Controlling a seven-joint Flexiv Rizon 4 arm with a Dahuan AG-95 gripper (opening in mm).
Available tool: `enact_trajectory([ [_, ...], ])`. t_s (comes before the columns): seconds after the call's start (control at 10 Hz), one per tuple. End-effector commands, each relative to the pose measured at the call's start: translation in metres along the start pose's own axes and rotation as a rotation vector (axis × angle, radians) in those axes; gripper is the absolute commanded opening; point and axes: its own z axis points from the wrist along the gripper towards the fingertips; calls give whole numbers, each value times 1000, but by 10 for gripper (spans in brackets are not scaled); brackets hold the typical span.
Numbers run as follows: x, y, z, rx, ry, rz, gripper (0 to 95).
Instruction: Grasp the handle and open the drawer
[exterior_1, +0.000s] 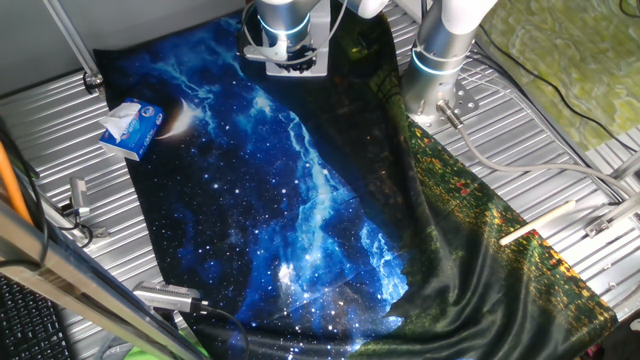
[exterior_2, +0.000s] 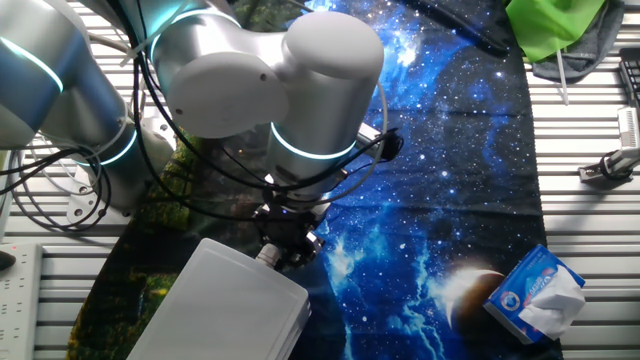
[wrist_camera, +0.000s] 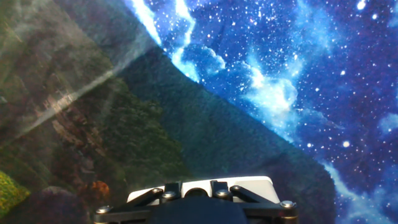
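The drawer (exterior_2: 225, 305) is a white boxy unit at the lower left of the other fixed view. In one fixed view it sits at the top centre (exterior_1: 310, 70) under the arm. My gripper (exterior_2: 284, 248) is right at its front face. In the hand view the white front (wrist_camera: 255, 185) fills the bottom edge. The handle (wrist_camera: 196, 191), a small light grey round knob, sits between my fingers (wrist_camera: 171, 188). My gripper (wrist_camera: 194, 185) flanks the knob with a thin strip of white showing on each side. The drawer looks shut.
A blue-and-white tissue box (exterior_1: 130, 127) lies on the starry blue cloth (exterior_1: 250, 200), also in the other fixed view (exterior_2: 535, 295). Cables and a green cloth (exterior_2: 555, 25) lie at the table's edges. Metal brackets stand on the ribbed table (exterior_1: 560, 150).
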Motion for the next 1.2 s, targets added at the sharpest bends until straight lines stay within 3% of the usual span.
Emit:
enact_trajectory([
  [0.1,-1,0,1,1,1,8,0],
  [1.2,-3,-1,0,0,-6,27,0],
])
